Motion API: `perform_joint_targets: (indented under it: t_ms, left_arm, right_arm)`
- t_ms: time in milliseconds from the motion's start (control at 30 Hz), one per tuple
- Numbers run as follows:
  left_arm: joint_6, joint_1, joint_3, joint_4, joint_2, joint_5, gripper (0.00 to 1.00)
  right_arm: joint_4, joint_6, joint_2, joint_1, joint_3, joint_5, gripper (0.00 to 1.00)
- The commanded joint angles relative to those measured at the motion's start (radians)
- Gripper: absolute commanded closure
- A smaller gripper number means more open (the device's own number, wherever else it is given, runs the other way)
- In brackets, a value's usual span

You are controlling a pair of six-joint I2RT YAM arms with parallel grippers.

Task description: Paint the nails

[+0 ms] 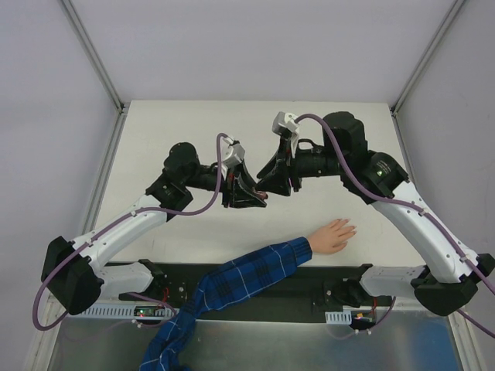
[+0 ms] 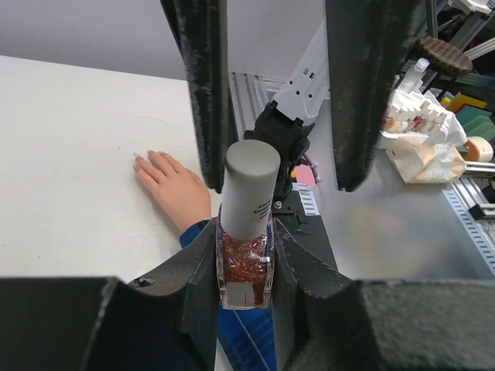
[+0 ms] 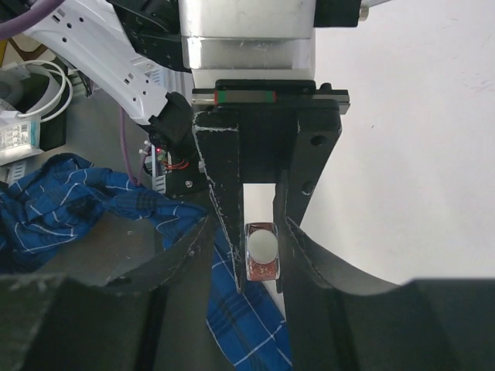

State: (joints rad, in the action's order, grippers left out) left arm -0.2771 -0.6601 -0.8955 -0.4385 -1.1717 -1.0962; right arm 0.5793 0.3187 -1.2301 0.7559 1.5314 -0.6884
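White worktop (image 1: 186, 131) enclosed by pale grey walls, seen from above with both arm bases at its near edge. Above the middle of the worktop the two grippers meet tip to tip.

The left gripper (image 1: 247, 193) is pinched on a nail-polish bottle (image 2: 246, 278) of clear glass with reddish glitter. It grips the bottle by its body and holds it upright, so that the grey cap (image 2: 249, 185) stands free above the fingers.

The right gripper (image 1: 272, 184) reaches in from the opposite side with its fingers (image 2: 203, 85) spread to either side of the cap. One finger is just beside the cap and the other stands clearly apart from it. The right wrist view looks straight down onto the round top of the cap, between the jaws.

A pale peach hand (image 1: 332, 235) lies palm down near the near edge of the worktop, right of centre. It is below the grippers and well apart from them.

The nails (image 2: 138, 160) show as tiny pinkish tips at the ends of the outstretched digits. Whether they carry polish cannot be told.

The blue-and-white plaid sleeve (image 1: 247, 278) runs back from the wrist and off the near edge.
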Motion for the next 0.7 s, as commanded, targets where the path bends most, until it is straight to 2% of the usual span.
perform_joint_targets:
  t_ms: [0, 233, 333, 367, 433, 467, 500, 533, 600, 633, 667]
  left_arm:
    - [-0.025, 0.024, -0.019, -0.118, 0.03, -0.03, 1.0]
    - [-0.039, 0.036, -0.019, -0.14, 0.038, -0.024, 1.0]
    - [-0.043, 0.037, -0.014, -0.146, 0.043, -0.022, 1.0]
    - [-0.043, 0.037, -0.016, -0.146, 0.046, -0.021, 1.0]
    - [-0.04, 0.037, -0.01, -0.147, 0.056, 0.01, 1.0]
    - [-0.039, 0.037, -0.006, -0.146, 0.064, 0.028, 1.0]
    - [-0.034, 0.037, 0.001, -0.141, 0.082, 0.106, 1.0]
    - [-0.016, 0.037, 0.006, -0.132, 0.098, 0.157, 1.0]
    - [-0.001, 0.037, 0.035, -0.12, 0.154, 0.371, 1.0]
    - [0.018, 0.037, 0.044, -0.118, 0.17, 0.442, 1.0]
    - [0.027, 0.037, 0.047, -0.112, 0.188, 0.488, 1.0]
  right_arm:
    - [-0.065, -0.01, -0.002, -0.004, -0.011, -0.094, 0.65]
    - [-0.094, -0.041, 0.0, -0.003, -0.05, -0.047, 0.67]
    - [-0.099, -0.049, -0.003, -0.004, -0.042, -0.031, 0.76]
    - [-0.099, -0.064, -0.003, -0.004, -0.042, -0.016, 0.87]
    - [-0.108, -0.082, -0.003, -0.001, -0.046, -0.004, 0.99]
    - [-0.12, -0.107, -0.003, 0.003, -0.053, 0.038, 1.0]
    - [-0.13, -0.121, 0.004, 0.031, -0.062, 0.076, 1.0]
    - [-0.136, -0.13, 0.009, 0.06, -0.088, 0.246, 0.99]
    - [-0.139, -0.197, 0.006, 0.239, -0.105, 0.648, 0.99]
    - [-0.147, -0.251, -0.002, 0.317, -0.131, 1.156, 1.0]
    - [-0.156, -0.364, -0.012, 0.445, -0.143, 1.31, 1.0]
